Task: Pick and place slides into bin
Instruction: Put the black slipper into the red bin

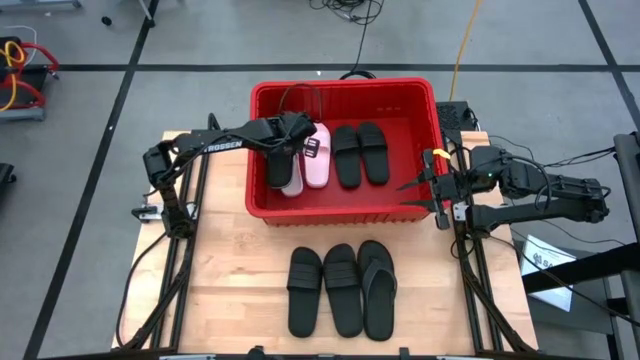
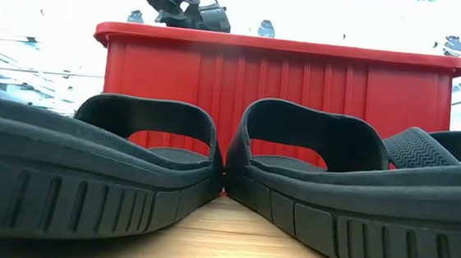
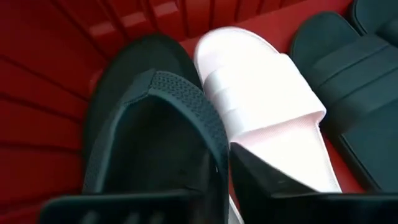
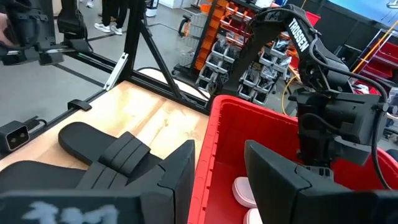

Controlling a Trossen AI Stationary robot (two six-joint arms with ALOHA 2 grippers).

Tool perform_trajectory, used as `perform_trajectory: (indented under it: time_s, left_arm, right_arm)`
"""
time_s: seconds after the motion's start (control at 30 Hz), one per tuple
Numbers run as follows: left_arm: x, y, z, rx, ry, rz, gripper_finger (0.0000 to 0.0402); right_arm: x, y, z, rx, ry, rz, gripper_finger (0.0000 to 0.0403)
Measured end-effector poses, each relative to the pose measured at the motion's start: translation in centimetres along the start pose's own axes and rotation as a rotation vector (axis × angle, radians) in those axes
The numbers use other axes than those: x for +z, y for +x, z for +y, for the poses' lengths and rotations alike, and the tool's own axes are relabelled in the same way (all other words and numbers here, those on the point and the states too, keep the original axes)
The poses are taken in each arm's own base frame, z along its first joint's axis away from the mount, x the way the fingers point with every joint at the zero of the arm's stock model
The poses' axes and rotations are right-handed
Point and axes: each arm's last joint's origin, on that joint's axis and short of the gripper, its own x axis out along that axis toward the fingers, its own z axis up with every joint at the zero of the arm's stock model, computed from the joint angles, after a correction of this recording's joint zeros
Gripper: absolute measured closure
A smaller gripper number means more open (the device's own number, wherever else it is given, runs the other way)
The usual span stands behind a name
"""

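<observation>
Inside the red bin (image 1: 345,205), at its left end, the left tool (image 1: 290,135) is lowered over a black thong-style slide (image 1: 277,165) that lies beside two pale pink slides (image 1: 312,155). In the left wrist view the fingers (image 3: 273,190) stand on either side of the thong slide's (image 3: 155,143) right-hand strap edge, with the pink slide (image 3: 261,93) just beside it. The fingers still grip the slide and have not yet let go.

Contents of the bin: the thong slide, two pink slides, and two black wide-strap slides (image 1: 360,153) to their right. Three black slides (image 1: 342,288) remain on the tabletop (image 1: 230,290) in front of the bin, side by side.

The right tool (image 1: 430,190) waits at the bin's right wall, fingers parted and holding nothing.

Procedure for the step in hand, judged as the release of the thong slide:
1. Set the sole flat on the bin floor before opening.
2. Spread the fingers fully, so no finger catches the strap.
3. Lift straight up, clear of the rim, before moving toward the tabletop.
4. Avoid dragging the neighbouring pink slide on withdrawal.
</observation>
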Motion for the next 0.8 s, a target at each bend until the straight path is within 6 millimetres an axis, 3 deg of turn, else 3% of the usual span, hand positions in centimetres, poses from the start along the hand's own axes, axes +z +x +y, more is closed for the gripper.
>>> perform_trajectory:
  time_s: [0.1, 0.8]
  left_arm:
    - [-0.1, 0.0, -0.1, -0.020, -0.035, 0.020, 0.0391]
    - [-4.2, -3.2, -3.4, 0.126, -0.336, -0.189, 0.0401]
  right_arm:
    - [0.0, 0.0, 0.0, 0.000, 0.001, 0.000, 0.0273]
    - [0.0, 0.0, 0.0, -0.001, -0.009, -0.004, 0.0273]
